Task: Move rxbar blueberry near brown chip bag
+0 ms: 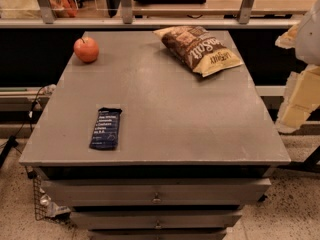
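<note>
The rxbar blueberry [106, 128] is a small flat navy bar with pale text. It lies on the grey table top [170, 99] near the front left. The brown chip bag [198, 48] is puffy, dark brown with cream-yellow ends. It lies at the back right of the table. My gripper [299, 101] shows as pale cream parts at the right edge of the view. It is beyond the table's right side, level with the table's middle, and far from both the bar and the bag. It holds nothing that I can see.
A red apple [86, 49] stands at the back left corner of the table. Drawers [156, 198] sit under the table top. A shelf rail [150, 21] runs behind the table. Cables and a wire basket [42, 204] are on the floor at the left.
</note>
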`<state>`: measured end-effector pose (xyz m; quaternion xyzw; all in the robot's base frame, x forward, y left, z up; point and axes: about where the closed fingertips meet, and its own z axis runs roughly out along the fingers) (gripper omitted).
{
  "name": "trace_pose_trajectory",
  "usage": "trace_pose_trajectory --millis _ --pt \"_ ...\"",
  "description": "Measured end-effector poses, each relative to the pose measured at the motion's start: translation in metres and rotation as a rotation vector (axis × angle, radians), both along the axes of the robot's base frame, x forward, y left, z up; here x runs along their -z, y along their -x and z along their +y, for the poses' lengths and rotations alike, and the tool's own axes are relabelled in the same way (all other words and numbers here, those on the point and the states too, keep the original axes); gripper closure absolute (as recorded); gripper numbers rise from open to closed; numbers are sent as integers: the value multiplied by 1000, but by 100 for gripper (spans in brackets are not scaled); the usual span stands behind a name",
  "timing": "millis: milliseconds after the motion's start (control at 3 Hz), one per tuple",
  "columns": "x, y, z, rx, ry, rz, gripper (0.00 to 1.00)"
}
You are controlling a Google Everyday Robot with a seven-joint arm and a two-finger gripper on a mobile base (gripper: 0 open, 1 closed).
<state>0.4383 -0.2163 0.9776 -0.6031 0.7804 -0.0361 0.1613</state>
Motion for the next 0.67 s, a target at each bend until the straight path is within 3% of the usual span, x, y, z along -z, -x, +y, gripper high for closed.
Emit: trace_pose_trajectory --millis 333,667 --pt "0 0 0 0 0 0 0" --pt "4 -9 -3 15 -82 -26 0"
